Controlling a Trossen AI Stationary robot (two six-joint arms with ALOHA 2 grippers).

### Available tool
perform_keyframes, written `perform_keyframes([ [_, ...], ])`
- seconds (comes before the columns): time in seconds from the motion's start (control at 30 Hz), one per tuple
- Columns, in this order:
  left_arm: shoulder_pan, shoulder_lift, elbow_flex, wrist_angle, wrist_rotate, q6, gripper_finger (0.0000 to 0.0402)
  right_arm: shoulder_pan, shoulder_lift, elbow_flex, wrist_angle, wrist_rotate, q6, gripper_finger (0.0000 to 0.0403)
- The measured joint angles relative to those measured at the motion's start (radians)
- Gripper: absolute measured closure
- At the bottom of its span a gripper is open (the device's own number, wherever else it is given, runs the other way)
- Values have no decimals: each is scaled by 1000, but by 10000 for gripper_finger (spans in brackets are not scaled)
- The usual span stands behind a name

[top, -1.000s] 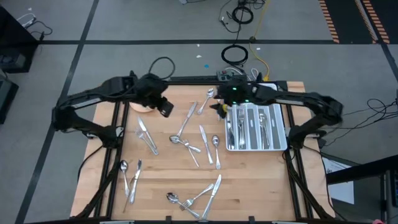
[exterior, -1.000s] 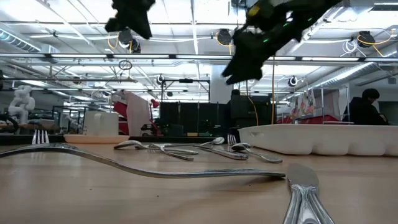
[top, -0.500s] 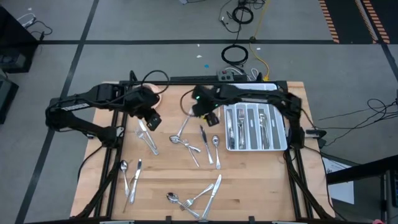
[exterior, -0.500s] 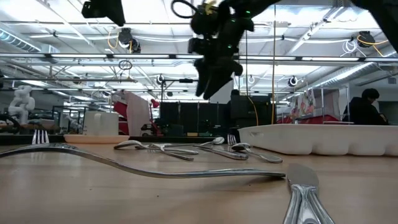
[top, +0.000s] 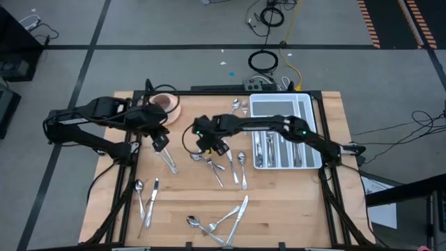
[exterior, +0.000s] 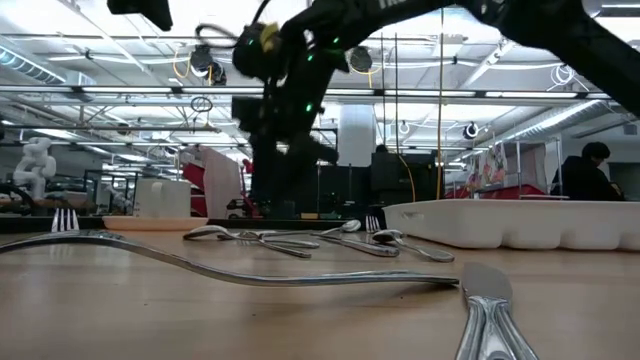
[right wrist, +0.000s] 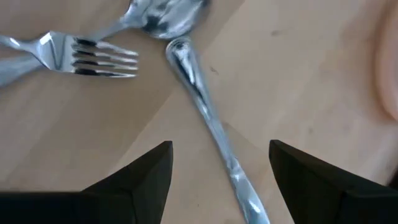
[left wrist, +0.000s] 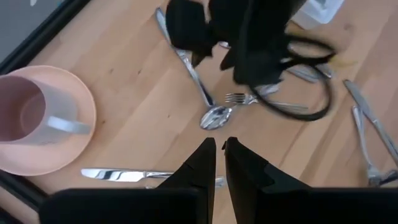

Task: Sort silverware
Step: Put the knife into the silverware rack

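My right gripper [top: 211,145] reaches across to mid-table, fingers spread wide above a spoon [right wrist: 205,118] beside a fork [right wrist: 68,56]. My left gripper [top: 159,141], fingers closed and empty, hovers near the saucer [top: 172,106].

Low view, table-top level. Long curved fork [exterior: 250,272] lies across the foreground — tines [exterior: 64,220] raised at far left. Knife handle [exterior: 490,312] at lower right, very close. Cluster of spoons and forks [exterior: 300,238] mid-table. White tray [exterior: 520,224] at right. A dark arm [exterior: 300,90] comes down from above over the cluster — its fingers indistinct. A person [exterior: 590,170] sits at far right.
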Motion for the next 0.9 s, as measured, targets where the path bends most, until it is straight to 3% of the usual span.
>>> perform_keyframes([
  [0.3,-11,-70,0,-2,-53,0,361,26,110,34,54,89,-80,145],
  [0.47,-12,-94,0,-8,-68,-2,361,18,129,37,89,83,-86,164],
  [0.6,-12,-105,0,-18,-69,-1,361,8,132,35,102,46,-97,225],
  [0.8,-12,-112,0,-60,-69,0,361,-7,137,34,134,15,-57,377],
  [0.9,-11,-118,0,-68,-72,0,361,-12,139,34,129,27,6,391],
])
